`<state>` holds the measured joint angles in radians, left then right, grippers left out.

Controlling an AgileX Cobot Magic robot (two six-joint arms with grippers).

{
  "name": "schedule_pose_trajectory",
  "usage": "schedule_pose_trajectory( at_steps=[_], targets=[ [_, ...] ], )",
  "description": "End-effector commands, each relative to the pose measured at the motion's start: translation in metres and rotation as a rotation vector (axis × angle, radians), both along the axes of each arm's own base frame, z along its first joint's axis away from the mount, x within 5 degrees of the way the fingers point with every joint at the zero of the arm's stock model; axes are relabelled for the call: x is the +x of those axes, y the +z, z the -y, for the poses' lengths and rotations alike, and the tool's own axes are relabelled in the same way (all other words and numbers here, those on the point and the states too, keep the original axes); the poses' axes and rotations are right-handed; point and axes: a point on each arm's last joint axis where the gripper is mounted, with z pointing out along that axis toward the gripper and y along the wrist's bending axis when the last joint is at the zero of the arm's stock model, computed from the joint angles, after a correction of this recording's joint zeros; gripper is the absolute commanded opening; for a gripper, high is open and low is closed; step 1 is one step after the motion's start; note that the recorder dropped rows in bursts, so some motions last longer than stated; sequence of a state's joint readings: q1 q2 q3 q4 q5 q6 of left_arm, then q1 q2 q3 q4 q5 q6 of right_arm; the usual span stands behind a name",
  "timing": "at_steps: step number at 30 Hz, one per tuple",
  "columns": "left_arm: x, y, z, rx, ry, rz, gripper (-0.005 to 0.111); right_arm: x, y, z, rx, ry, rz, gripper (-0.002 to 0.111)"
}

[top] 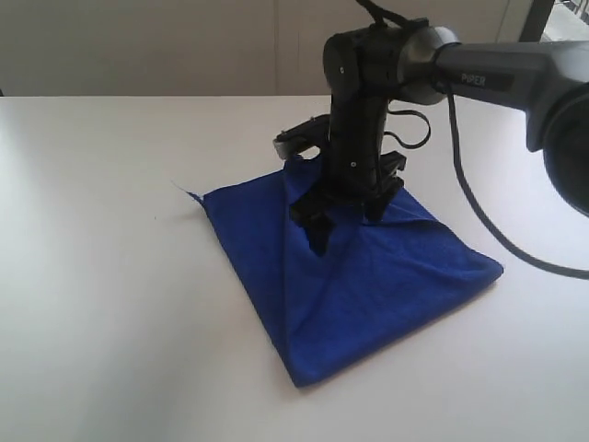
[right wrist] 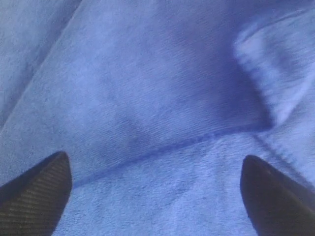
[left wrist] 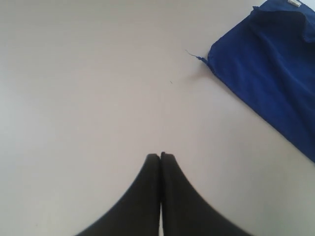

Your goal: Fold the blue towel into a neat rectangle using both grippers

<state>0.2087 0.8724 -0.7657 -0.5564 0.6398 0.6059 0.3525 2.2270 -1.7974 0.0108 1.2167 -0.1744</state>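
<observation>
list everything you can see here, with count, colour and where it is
towel: one, royal blue, on the table at centre, layers folded over each other
loose thread: one, thin, colour unclear, sticking out of the towel's left corner in the exterior view
table: one, white, under everything
wall: one, pale, behind the table
cable: one, black, trailing down from the right arm, right of the towel
right arm: one, black, reaching in from the right
right hand: one, black, open, just above the towel's middle
left hand: one, black, shut, over bare table beside the towel
</observation>
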Motion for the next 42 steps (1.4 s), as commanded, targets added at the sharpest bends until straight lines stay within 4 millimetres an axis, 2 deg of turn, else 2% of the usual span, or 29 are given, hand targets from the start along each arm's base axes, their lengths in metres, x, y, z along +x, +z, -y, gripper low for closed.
schedule_pose_trajectory(
  at_steps=[1,7,11,20,23,26,31,34,42],
  targets=[
    [-0.002,0.0,0.002,-0.011,-0.007,0.0,0.0,-0.006,-0.015,0.002,-0.005,0.006,-0.014,0.086],
    [-0.002,0.0,0.002,-0.011,-0.007,0.0,0.0,-0.009,-0.044,0.003,-0.022,-0.079,-0.064,0.086],
    [-0.002,0.0,0.002,-0.011,-0.007,0.0,0.0,-0.008,-0.054,0.002,-0.028,-0.166,-0.072,0.086],
    [-0.002,0.0,0.002,-0.011,-0.007,0.0,0.0,-0.004,-0.071,0.001,-0.027,-0.502,-0.062,0.086],
    [-0.002,0.0,0.002,-0.011,-0.007,0.0,0.0,-0.004,-0.074,-0.001,-0.02,-0.535,-0.075,0.086],
    [-0.002,0.0,0.002,-0.011,-0.007,0.0,0.0,-0.004,-0.062,-0.001,-0.005,-0.532,-0.054,0.086],
    [-0.002,0.0,0.002,-0.011,-0.007,0.0,0.0,0.0,-0.021,0.001,0.039,-0.494,0.063,0.086],
    [-0.002,0.0,0.002,-0.011,-0.007,0.0,0.0,0.001,-0.003,0.001,0.062,-0.398,0.13,0.086],
    [-0.002,0.0,0.002,-0.011,-0.007,0.0,0.0,0.002,0.003,0.003,0.051,-0.357,0.165,0.086]
  ],
)
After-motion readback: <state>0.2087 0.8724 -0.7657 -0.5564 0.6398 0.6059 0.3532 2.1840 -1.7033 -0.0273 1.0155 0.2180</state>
